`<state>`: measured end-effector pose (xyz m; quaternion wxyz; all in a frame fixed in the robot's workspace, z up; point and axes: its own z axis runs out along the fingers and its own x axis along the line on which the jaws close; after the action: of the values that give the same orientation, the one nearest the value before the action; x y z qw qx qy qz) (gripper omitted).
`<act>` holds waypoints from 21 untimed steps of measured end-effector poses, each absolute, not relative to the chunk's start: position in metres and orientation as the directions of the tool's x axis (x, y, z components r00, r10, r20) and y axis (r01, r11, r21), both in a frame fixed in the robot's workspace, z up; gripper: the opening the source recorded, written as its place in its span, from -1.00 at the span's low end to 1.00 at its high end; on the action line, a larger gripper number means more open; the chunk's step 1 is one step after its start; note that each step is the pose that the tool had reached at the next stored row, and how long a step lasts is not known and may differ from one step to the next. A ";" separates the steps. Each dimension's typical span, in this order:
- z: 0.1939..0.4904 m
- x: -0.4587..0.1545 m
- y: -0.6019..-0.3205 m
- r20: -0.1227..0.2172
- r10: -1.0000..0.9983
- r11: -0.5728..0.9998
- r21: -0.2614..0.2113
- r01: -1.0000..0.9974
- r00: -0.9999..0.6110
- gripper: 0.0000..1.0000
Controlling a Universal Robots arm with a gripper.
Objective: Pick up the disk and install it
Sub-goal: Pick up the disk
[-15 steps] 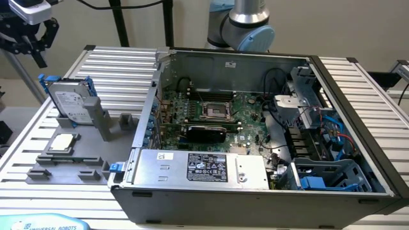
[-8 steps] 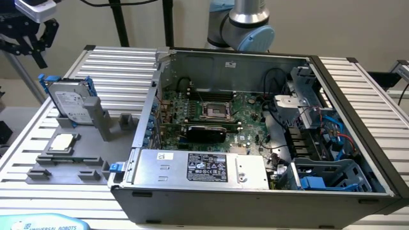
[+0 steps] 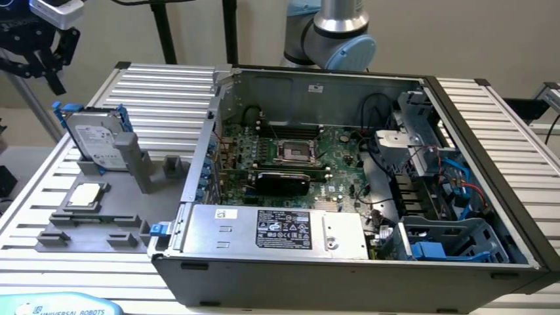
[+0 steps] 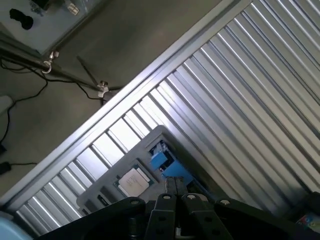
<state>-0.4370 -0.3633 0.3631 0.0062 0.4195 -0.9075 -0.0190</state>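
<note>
Zero contact with the disk (image 3: 94, 143) yet: step one, the approach for the pick. Disk on edge in the grey holder (image 3: 131, 161) on the counter (image 3: 166, 92), at the exterior view's left, near the open computer case (image 3: 332, 82) but outside it, so install not started. Claw (image 4: 175, 186) high above the holder, well apart, pinching nothing; pads apparently pressed together, though hard to be sure. Processor chip (image 3: 85, 195) flat on the same fixture, nearer the camera; not the target. Likely needs for the grab: spread the claw, square up to the blue frame's top edge, descend straight, keep clear of the chip.
</note>
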 end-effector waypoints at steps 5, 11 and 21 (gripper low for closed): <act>0.359 -0.437 -0.363 -0.006 -0.818 0.575 0.038 -0.817 -0.576 -0.79; 0.356 -0.437 -0.363 -0.014 -0.865 0.502 0.024 -0.865 -0.502 -0.79; 0.355 -0.437 -0.360 -0.030 -0.902 0.431 0.019 -0.902 -0.432 -0.79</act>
<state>-0.4370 -0.3600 0.3553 -0.0076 0.5331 -0.8459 -0.0158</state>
